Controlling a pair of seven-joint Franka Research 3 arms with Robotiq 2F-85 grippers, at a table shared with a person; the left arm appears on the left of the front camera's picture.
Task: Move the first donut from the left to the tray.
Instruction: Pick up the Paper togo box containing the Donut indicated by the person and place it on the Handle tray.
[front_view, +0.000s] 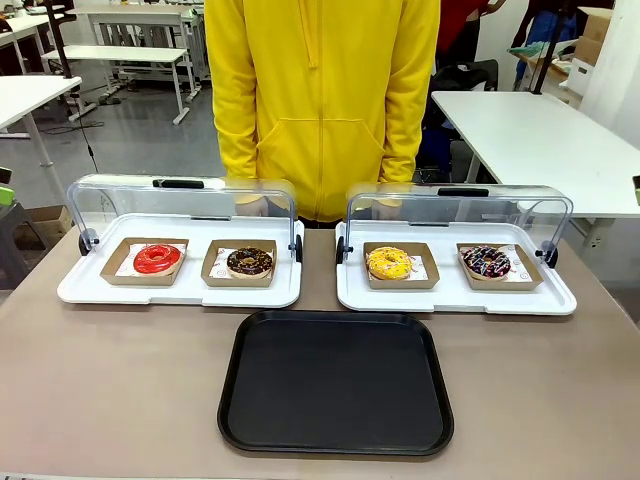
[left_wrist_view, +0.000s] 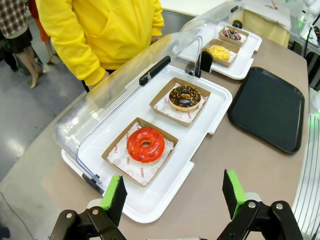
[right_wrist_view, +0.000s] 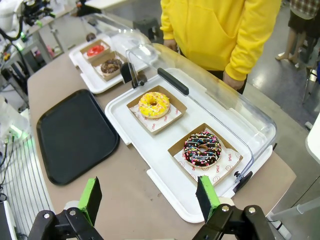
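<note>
The first donut from the left (front_view: 158, 258) is a glossy red ring in a brown cardboard holder, sitting in the left white tray (front_view: 80, 290) under its raised clear lid. It also lies in the left wrist view as the red donut (left_wrist_view: 145, 145), and far off as the red donut (right_wrist_view: 95, 50). The black tray (front_view: 335, 380) lies flat at the table's front middle; it is the black tray (left_wrist_view: 270, 107) and the black tray (right_wrist_view: 72, 135) in the wrist views. My left gripper (left_wrist_view: 172, 196) hovers open, short of the white tray's near edge. My right gripper (right_wrist_view: 149, 197) is open above the table.
A chocolate donut (front_view: 249, 262) shares the left white tray. The right white tray (front_view: 355, 297) holds a yellow donut (front_view: 389, 263) and a sprinkled chocolate donut (front_view: 486, 262). A person in a yellow hoodie (front_view: 322, 100) stands at the far edge, hands behind the lids.
</note>
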